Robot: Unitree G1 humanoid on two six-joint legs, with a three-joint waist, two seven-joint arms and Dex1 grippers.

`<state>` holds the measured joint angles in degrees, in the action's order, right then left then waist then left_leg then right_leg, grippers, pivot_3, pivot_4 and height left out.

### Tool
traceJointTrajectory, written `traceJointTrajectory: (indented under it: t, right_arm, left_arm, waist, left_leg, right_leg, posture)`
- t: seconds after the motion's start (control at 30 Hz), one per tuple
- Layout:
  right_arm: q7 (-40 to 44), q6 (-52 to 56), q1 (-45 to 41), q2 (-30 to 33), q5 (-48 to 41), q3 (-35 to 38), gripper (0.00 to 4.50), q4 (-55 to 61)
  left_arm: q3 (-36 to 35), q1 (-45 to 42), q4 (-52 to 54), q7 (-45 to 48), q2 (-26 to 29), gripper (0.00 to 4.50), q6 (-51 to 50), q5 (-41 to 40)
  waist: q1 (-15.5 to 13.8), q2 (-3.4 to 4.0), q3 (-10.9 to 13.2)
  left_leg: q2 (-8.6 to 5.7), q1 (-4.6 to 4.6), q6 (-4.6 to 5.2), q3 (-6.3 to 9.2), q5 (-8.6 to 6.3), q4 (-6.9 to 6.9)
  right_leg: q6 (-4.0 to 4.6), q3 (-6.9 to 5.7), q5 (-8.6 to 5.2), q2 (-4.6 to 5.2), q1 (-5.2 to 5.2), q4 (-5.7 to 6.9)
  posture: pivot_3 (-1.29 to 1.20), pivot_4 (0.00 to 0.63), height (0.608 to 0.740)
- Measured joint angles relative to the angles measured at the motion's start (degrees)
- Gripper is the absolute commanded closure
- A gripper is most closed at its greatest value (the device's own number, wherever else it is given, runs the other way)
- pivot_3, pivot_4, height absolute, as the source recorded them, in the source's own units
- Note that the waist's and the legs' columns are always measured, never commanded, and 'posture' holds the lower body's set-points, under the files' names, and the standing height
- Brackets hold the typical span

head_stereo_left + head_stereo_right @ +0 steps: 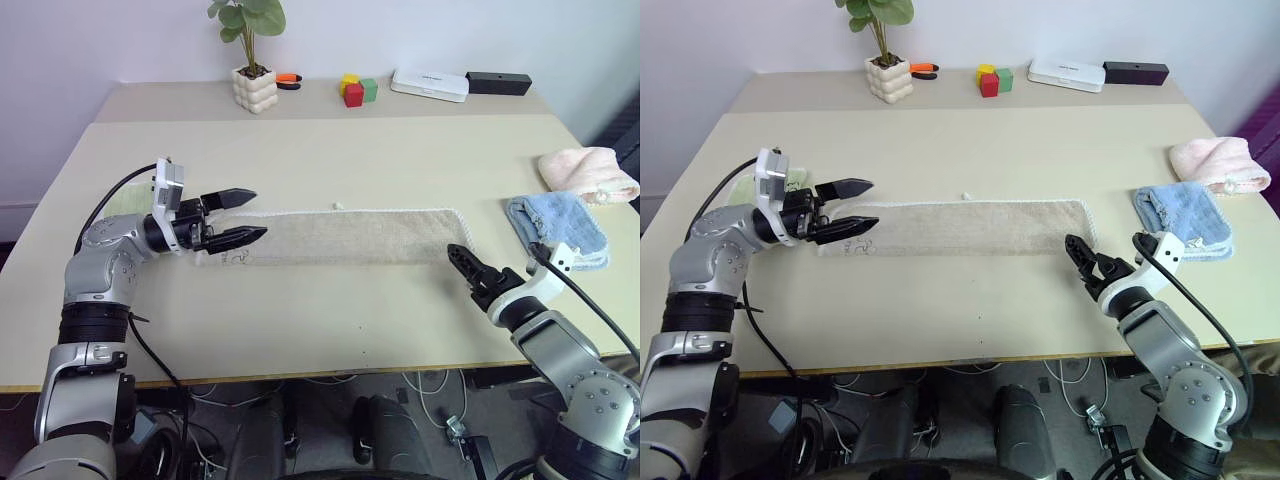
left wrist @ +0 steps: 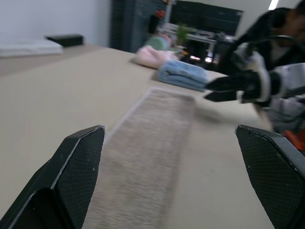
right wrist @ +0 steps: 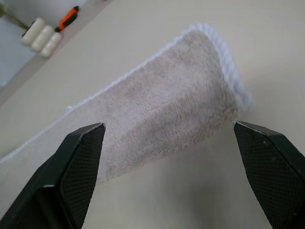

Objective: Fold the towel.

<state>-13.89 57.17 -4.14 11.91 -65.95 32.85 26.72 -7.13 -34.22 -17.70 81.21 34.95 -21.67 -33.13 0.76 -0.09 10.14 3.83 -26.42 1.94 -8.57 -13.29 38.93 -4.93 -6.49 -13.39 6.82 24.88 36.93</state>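
**Towel lies folded in a long strip, both grippers released**

Head views: one beige terry towel (image 1: pixel 345 237) lies flat on the pale table (image 1: pixel 300 160) as a long narrow strip running across the robot's front, with whitish stitched edging along its far side and right end. A small dark embroidered mark sits near its left end; it cannot be read. The left gripper (image 1: pixel 243 217) hovers over that left end, its two black pointed fingers spread and holding nothing. The right gripper (image 1: pixel 462 260) sits just beside the strip's right end, empty. To the right lie one blue folded cloth (image 1: pixel 560 225) and one pink fluffy cloth (image 1: pixel 590 172). Along the back stand a plant in a knobbly white pot (image 1: pixel 254 88), three coloured blocks (image 1: pixel 356 90), a flat white box (image 1: pixel 429 84) and a black bar (image 1: pixel 498 83); their lettering is unreadable.

Left wrist view: two textured black fingers (image 2: pixel 78 162) stand wide apart, the towel strip stretching away between them.

Right wrist view: the fingers (image 3: pixel 81 157) stand open, framing the towel's plush, white-edged end.
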Motion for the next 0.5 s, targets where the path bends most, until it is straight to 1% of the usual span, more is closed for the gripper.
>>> traceJointTrajectory:
  t: [0.1,0.2,0.27,0.43,0.5]
  right_arm:
    - [-4.77,-0.84,-2.15,-0.12,-2.83,0.16,0.12,-1.09]
    - [-9.71,-2.72,-3.75,-1.19,-5.86,0.67,0.12,-5.85]
    - [-10.42,-3.17,-3.9,-1.12,-6.86,0.65,0.12,-7.54]
    - [-11.02,-5.45,-8.55,-0.51,-7.9,-0.25,0.12,-13.43]
    - [-10.9,-6.38,-9.62,-0.54,-7.98,-0.84,0.64,-14.81]
  left_arm:
    - [0.67,0.29,1.73,0.36,0.0,0.0,-2.22,-0.32]
    - [0.7,0.9,3.45,-0.42,-0.12,0.0,-2.91,-0.59]
    - [0.56,1.65,4.31,-0.91,-0.06,0.0,-3.27,-1.05]
    - [-0.75,5.17,8.52,-2.92,0.48,0.0,-4.62,-2.49]
    - [-1.22,5.56,9.61,-3.72,1.03,0.0,-5.27,-2.67]
  waist:
    - [-0.03,0.0,0.0]
    - [-0.04,0.0,0.0]
    - [0.04,0.02,0.01]
    - [0.34,0.02,0.01]
    - [0.2,0.02,0.01]
  left_leg:
    - [-0.01,0.0,0.01,0.0,0.0,0.0]
    - [-0.02,0.0,0.01,0.0,0.0,-0.01]
    - [-0.02,-0.01,0.02,-0.01,-0.01,-0.01]
    - [-0.02,0.01,0.02,-0.01,-0.01,-0.01]
    - [-0.02,0.0,0.02,-0.01,-0.01,-0.02]
  right_leg:
    - [-0.05,0.0,0.03,0.0,-0.01,-0.02]
    - [-0.05,0.0,0.03,-0.01,-0.01,-0.02]
    - [-0.06,0.01,0.03,0.0,-0.01,-0.03]
    - [-0.07,0.02,0.04,-0.04,0.0,-0.02]
    - [-0.08,0.01,0.04,-0.04,-0.01,-0.03]
  posture:
    - [0.0,0.15,0.74]
    - [0.0,0.15,0.74]
    - [0.0,0.15,0.74]
    - [0.0,0.15,0.74]
    - [0.0,0.15,0.74]
